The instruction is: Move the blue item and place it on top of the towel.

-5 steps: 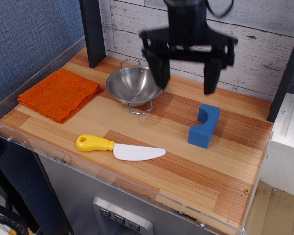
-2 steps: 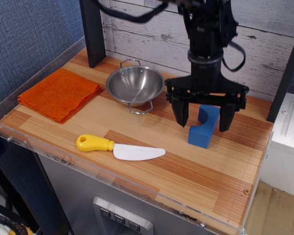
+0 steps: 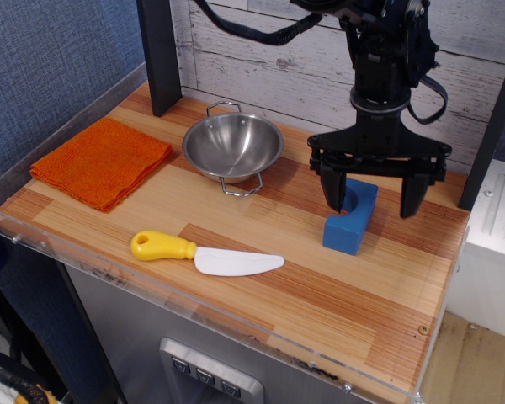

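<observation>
The blue block (image 3: 351, 219) with a semicircular notch stands on the wooden counter at the right. My black gripper (image 3: 373, 196) hangs open just above and slightly behind it, its left finger (image 3: 333, 192) over the block's upper left part and its right finger (image 3: 410, 195) clear to the right. Nothing is held. Far to the left, near the back left corner, the folded orange towel (image 3: 103, 162) lies flat.
A steel bowl (image 3: 232, 147) with wire handles sits between towel and block. A yellow-handled toy knife (image 3: 204, 254) lies toward the front. A dark post (image 3: 158, 55) stands behind the towel. A clear plastic lip (image 3: 210, 313) runs along the counter's front.
The gripper has come down from higher up, moved right, and now hangs open over the blue block. The block, towel, bowl and knife have stayed put.
</observation>
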You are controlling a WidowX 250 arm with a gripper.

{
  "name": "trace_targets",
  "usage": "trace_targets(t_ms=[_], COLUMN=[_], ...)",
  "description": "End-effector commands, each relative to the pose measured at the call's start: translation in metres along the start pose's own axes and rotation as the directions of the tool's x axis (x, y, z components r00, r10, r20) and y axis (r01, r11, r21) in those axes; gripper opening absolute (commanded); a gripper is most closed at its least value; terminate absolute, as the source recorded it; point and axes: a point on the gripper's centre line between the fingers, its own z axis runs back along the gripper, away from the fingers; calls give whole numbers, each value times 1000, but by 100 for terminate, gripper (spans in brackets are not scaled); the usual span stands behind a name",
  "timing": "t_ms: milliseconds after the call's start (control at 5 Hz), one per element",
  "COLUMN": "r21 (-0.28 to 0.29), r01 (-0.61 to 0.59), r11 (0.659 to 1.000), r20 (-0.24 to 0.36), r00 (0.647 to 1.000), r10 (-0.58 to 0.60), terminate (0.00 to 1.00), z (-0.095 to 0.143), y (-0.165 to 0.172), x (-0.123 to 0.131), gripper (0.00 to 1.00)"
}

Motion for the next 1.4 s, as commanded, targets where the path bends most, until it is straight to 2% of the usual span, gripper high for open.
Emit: trace_targets(t_ms=[0,600,800,1200], r21=[19,23,27,34], r01=[-35,-30,-24,-31], r11=[999,999,999,999], r20=[40,-29,-16,-8], r00=[999,999,1000,999], r10=[34,31,24,31], terminate=[0,0,0,0], z=[0,-26,-25,-20], y=[13,16,17,22], x=[15,3,5,3], gripper=[100,100,0,0])
